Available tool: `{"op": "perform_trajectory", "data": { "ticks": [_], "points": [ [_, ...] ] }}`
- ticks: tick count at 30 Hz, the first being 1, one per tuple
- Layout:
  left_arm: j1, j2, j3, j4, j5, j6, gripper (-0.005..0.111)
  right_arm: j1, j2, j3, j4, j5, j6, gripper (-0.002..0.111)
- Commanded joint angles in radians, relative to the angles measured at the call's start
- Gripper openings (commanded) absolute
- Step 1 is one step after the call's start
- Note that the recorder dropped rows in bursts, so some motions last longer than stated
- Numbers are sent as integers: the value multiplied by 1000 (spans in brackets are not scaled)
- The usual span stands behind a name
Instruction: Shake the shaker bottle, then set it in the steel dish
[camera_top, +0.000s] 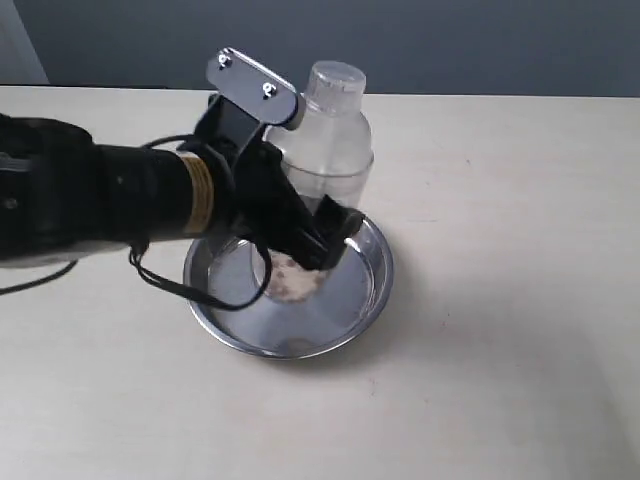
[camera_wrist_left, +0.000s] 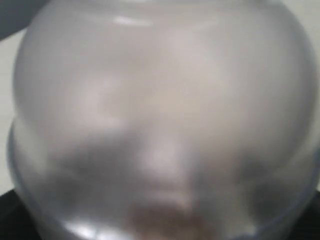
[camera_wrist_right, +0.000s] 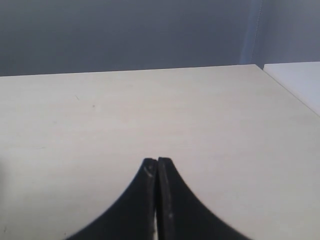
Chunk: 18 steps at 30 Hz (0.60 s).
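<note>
The shaker bottle (camera_top: 325, 140) is standing nearly upright, cap up and long axis leaning only slightly. Its base and the brown grains are sitting down inside the rim of the steel dish (camera_top: 355, 300), though I cannot tell whether it is resting on the dish floor. I am clamping its lower body from the left with my left gripper (camera_top: 325, 235), so the dish is lying straight below my grip. My right gripper (camera_wrist_right: 157, 172) is hanging closed and empty over the table (camera_top: 500, 330), well apart, so I judge the release to be the left arm's job.
</note>
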Motion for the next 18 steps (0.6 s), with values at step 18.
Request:
{"op": "perform_trajectory", "data": {
  "ticks": [18],
  "points": [
    [23, -32, 39, -22, -105, 5, 0, -3, -5, 1, 1, -13, -2, -1]
  ]
}}
